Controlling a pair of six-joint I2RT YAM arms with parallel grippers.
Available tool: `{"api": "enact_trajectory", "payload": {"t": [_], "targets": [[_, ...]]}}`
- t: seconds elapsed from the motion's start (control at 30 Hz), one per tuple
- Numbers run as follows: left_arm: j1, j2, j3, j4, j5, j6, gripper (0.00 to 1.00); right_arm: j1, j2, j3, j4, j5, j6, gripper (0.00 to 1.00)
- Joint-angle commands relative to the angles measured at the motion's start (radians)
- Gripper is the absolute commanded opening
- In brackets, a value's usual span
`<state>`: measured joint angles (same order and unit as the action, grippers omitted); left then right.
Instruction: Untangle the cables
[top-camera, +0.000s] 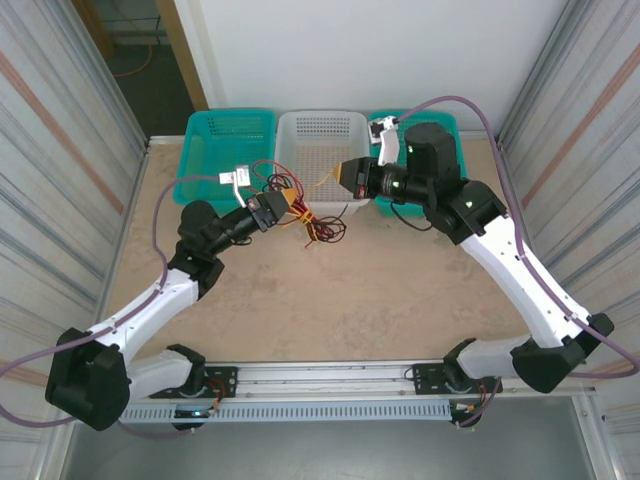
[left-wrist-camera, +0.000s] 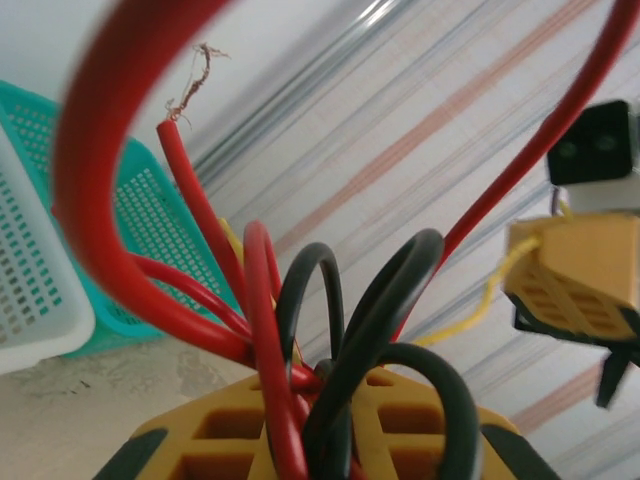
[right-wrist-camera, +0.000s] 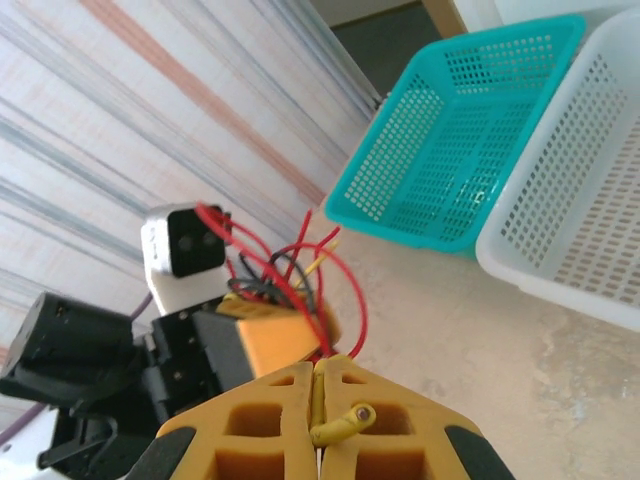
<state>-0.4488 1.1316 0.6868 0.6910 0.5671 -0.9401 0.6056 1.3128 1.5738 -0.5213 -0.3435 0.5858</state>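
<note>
Standing by the rig here. Closest to me are the two arm bases, bolted to a metal rail (top-camera: 330, 375), then the beige table (top-camera: 350, 300).

Out over the middle, the left gripper (top-camera: 292, 207) has its yellow fingers (left-wrist-camera: 200, 440) clamped on the cables (top-camera: 322, 230). Red and black loops spring up out of the pinch. The rest of the knot hangs just beside the fingertips, over the tabletop, and I can't tell how high it is or whether it touches. One red end is stripped, with frayed copper showing.

The right gripper (top-camera: 343, 175) sits a bit further back, facing the left one. Its fingers (right-wrist-camera: 250, 420) are pressed flat together with the tip of a pale yellow cable (right-wrist-camera: 340, 425) nipped in the seam. That strand runs across the gap to the tangle.

Along the far edge are three plastic mesh baskets in a row, side by side:
- **left-hand teal basket** (top-camera: 228, 113): I can see straight down to its perforated floor.
- **white basket** (top-camera: 320, 115): in the middle, and same deal, perforated floor in plain sight.
- **right-hand teal basket** (top-camera: 385, 208): mostly hidden behind the right arm, so I can't tell what's in it.

Behind them is a plain white wall (top-camera: 380, 50).
</note>
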Motion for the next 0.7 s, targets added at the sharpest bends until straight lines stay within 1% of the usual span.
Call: {"api": "enact_trajectory", "payload": {"t": [0.0,0.1,0.23,0.33,0.4,0.47,0.53,0.67], "targets": [[0.001,-0.013,0.004,0.069,0.122,-0.038,0.00,-0.050,0.011,0.048,0.024,-0.030,-0.052,0.00],[0.001,-0.016,0.014,0.085,0.134,-0.061,0.00,-0.088,0.025,0.046,0.027,-0.061,-0.046,0.00],[-0.001,-0.036,0.022,0.075,0.166,-0.057,0.00,-0.140,0.062,0.042,0.032,-0.131,-0.028,0.00],[-0.001,-0.045,0.023,0.085,0.194,-0.073,0.00,-0.184,0.099,0.048,0.051,-0.206,-0.026,0.00],[-0.002,-0.041,0.027,0.116,0.222,-0.097,0.00,-0.215,0.139,0.065,0.069,-0.288,-0.024,0.00],[-0.007,-0.034,0.036,0.146,0.250,-0.123,0.00,-0.233,0.173,0.082,0.075,-0.332,-0.027,0.00],[-0.011,-0.033,0.041,0.161,0.264,-0.137,0.00,-0.244,0.203,0.082,0.096,-0.359,-0.028,0.00],[-0.013,-0.034,0.040,0.205,0.257,-0.172,0.00,-0.250,0.246,0.055,0.151,-0.381,-0.011,0.00]]}}
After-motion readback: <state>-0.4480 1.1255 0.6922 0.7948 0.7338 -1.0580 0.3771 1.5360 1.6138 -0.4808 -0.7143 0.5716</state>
